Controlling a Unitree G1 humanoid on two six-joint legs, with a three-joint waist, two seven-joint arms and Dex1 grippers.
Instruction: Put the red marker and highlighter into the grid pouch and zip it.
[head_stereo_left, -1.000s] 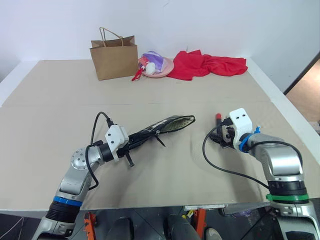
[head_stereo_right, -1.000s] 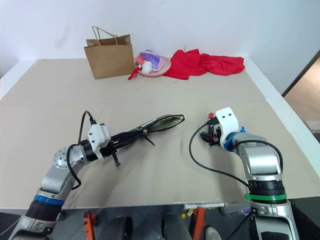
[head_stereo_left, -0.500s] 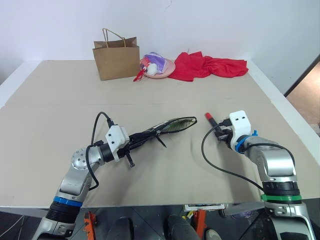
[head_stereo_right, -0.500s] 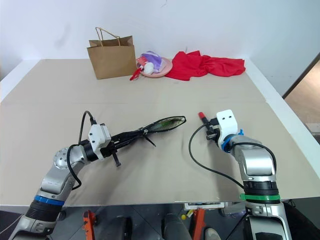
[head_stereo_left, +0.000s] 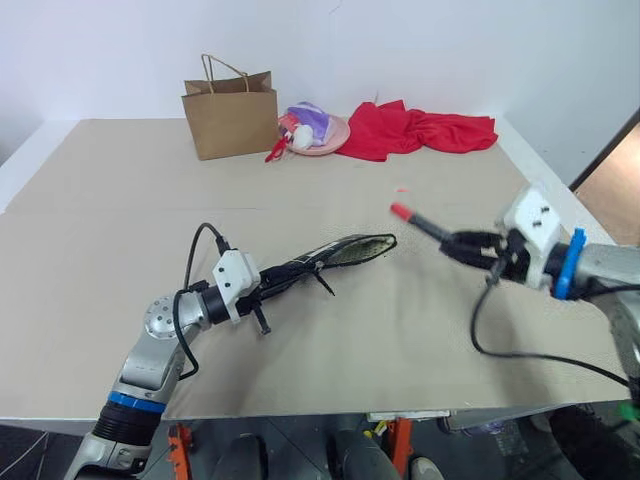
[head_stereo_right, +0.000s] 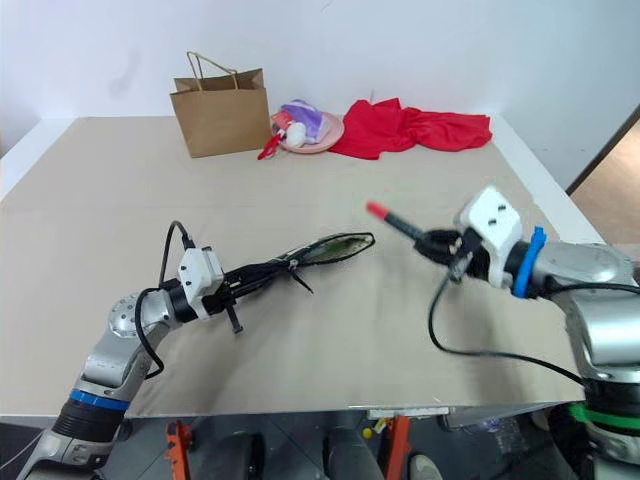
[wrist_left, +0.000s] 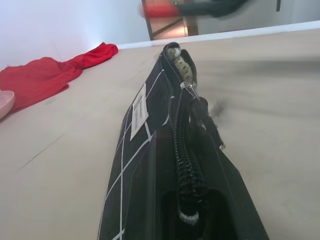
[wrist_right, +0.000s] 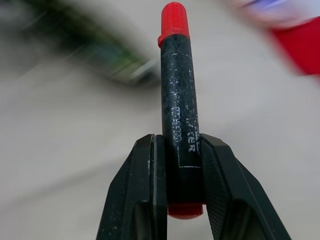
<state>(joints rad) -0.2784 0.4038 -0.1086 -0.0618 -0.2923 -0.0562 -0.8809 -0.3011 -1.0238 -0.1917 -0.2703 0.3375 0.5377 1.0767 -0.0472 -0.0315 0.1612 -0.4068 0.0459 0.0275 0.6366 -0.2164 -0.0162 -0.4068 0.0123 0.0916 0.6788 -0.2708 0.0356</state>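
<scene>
My right gripper (wrist_right: 177, 165) clamps the slim black-barrelled red marker (wrist_right: 177, 107) with its glossy red cap, lifted above the matte tan table (head_stereo_left: 90, 260). My left gripper (head_stereo_left: 262, 300), jaws clenched, pinches the flat black fabric grid pouch (head_stereo_left: 335, 254), its mouth toward the marker.

table (head_stereo_left: 90, 250): tan top, seam lines across it | brown paper bag (head_stereo_left: 230, 115): upright at the far edge, handles up | pink plate (head_stereo_left: 325, 138): just right of the bag, holding purple and white items | red cloth (head_stereo_left: 420, 130): crumpled, right of the plate, touching it
</scene>
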